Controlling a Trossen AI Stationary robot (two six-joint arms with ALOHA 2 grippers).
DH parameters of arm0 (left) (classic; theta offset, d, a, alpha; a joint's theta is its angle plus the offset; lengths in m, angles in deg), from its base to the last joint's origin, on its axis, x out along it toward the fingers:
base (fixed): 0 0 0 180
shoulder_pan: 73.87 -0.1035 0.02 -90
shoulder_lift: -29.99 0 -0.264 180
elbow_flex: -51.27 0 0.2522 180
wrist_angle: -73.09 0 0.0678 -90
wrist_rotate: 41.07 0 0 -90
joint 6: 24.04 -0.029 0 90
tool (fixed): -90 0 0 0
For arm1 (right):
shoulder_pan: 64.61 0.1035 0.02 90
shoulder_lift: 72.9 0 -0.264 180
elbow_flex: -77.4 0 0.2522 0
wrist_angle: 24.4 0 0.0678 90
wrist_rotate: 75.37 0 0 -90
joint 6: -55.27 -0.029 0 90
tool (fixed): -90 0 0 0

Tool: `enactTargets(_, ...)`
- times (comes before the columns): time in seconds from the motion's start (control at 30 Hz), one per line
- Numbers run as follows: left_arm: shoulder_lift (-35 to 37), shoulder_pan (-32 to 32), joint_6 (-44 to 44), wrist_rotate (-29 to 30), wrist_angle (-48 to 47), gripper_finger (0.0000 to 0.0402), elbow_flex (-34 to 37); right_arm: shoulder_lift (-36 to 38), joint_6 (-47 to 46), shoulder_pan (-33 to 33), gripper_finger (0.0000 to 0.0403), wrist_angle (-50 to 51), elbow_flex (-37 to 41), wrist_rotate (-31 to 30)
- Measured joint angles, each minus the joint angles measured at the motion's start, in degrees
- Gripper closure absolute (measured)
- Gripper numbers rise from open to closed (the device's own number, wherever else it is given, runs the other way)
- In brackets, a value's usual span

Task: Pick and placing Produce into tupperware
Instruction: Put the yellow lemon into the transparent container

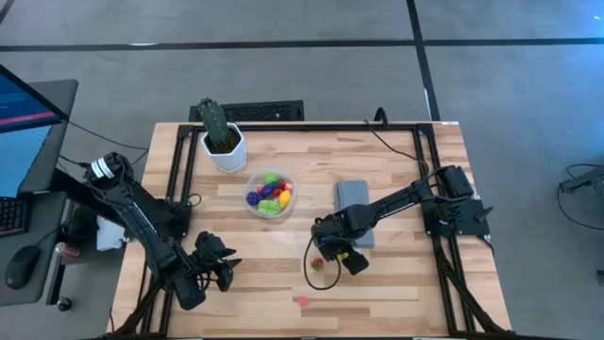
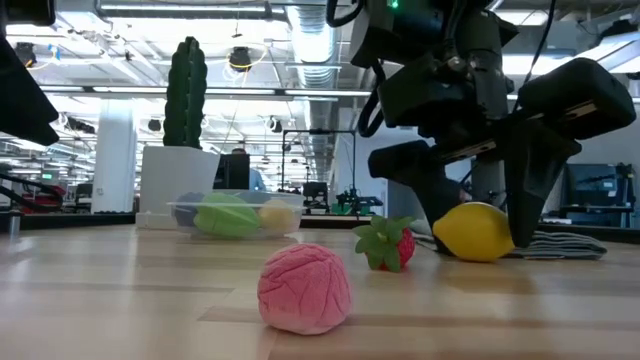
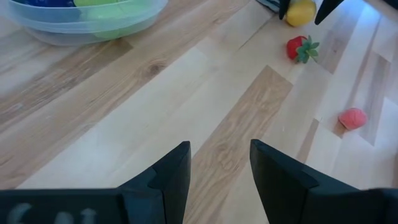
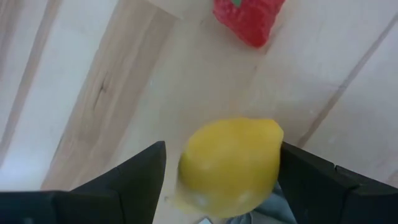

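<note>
— Between the right fingers [image 4: 219, 171] sits a lemon [image 4: 229, 165], one dark finger either side and spread about as wide as the fruit. I can't tell whether they touch it. Why there?

— My guess is they are set to close across its narrow middle, where a rounded, smooth-skinned shape slips least. In the low view the lemon [image 2: 474, 231] seems to rest on the counter [image 2: 120, 290], at the edge of the grey cloth [image 1: 353, 200], so it looks not yet lifted.

— And just beyond it?

— A strawberry [image 2: 387, 245], red and dimpled with a green leafy cap, lies near the lemon but apart from it. Farther out lies a pink piece [image 2: 304, 289], round and furrowed, soft-looking, alone on the pale wood planks.

— Where should they go?

— Into the tupperware [image 1: 253, 184], a shallow clear bowl near the white cactus pot [image 1: 225, 151]. It already holds purple, green, yellow and red pieces [image 1: 271, 192], so I judge the job well along, with these three left.

— The left arm?

— Its fingers [image 3: 219, 171] hang narrowly parted over bare wood at the counter's near left, holding nothing, apparently waiting.
</note>
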State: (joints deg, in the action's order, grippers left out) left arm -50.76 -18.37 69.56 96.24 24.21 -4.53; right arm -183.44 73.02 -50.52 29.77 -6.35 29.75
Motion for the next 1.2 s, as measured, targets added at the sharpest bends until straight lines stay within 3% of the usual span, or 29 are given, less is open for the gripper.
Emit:
enactTargets(0.2,0.0,0.1,-0.1,0.0,0.1,0.0246,0.0,0.0,-1.5,0.1,0.0098,0.0,0.0,0.0)
enactTargets(0.83,0.0,0.1,-0.7,0.0,0.1,0.0246,0.0,0.0,-1.9,0.1,0.0179,-0.1,0.0,0.0)
enactTargets(1.2,0.0,0.1,-0.9,0.0,0.1,0.0246,0.0,0.0,-1.8,0.1,0.0172,-0.1,0.0,0.0)
